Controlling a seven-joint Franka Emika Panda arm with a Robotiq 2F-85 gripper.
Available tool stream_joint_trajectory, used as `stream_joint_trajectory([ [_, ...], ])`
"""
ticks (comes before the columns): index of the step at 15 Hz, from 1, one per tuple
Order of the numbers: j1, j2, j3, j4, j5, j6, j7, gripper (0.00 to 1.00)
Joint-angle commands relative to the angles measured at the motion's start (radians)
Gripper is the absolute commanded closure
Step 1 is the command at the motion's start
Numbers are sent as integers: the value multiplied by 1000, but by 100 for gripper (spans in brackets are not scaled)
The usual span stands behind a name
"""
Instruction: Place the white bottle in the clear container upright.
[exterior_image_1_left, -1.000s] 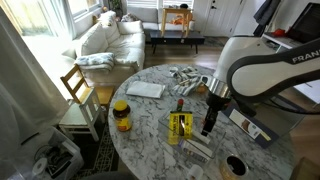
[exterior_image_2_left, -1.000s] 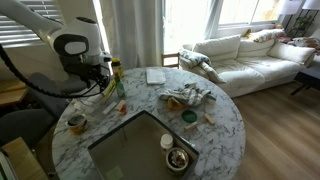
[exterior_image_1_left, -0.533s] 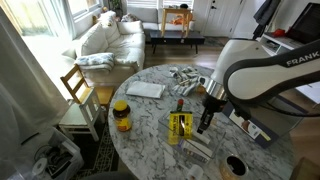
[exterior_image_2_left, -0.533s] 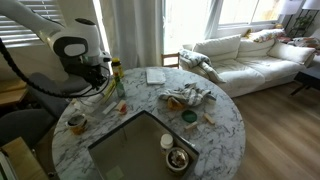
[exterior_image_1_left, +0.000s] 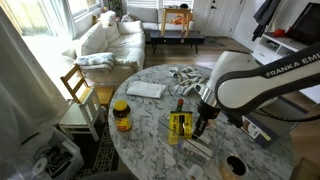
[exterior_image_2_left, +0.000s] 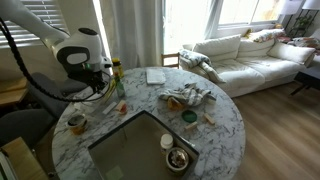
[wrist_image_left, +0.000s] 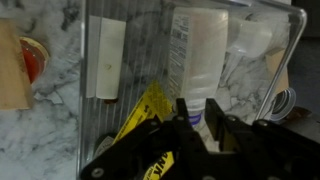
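Note:
The white bottle (wrist_image_left: 198, 50) lies along the wrist view, its blue-banded end pointing toward me. My gripper (wrist_image_left: 199, 112) is part open above that end, one black finger on each side of it. A see-through wall of the clear container (wrist_image_left: 86, 90) runs down the left of the wrist view. The container shows as a small see-through box (exterior_image_2_left: 118, 140) in the first exterior view. In both exterior views the gripper (exterior_image_1_left: 199, 126) (exterior_image_2_left: 107, 92) hangs low over the marble table, and in the first the bottle shows just below it.
A yellow packet (exterior_image_1_left: 180, 127) lies right beside the gripper. An amber jar with a yellow lid (exterior_image_1_left: 121, 116), a white pad (exterior_image_1_left: 145, 90), crumpled cloths (exterior_image_1_left: 185, 76), a dark cup (exterior_image_1_left: 235, 165) and a bowl (exterior_image_2_left: 178, 158) stand around. A wooden chair (exterior_image_1_left: 80, 90) is beside the table.
The jaws have gone from wide open to part open above the bottle's blue end. The arm has shifted slightly toward the yellow packet.

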Motion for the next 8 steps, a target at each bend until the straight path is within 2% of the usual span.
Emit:
stream_joint_trajectory([
  [1, -34, 34, 33, 5, 65, 16, -66, 67],
  [8, -59, 66, 61, 12, 142, 37, -144, 61],
])
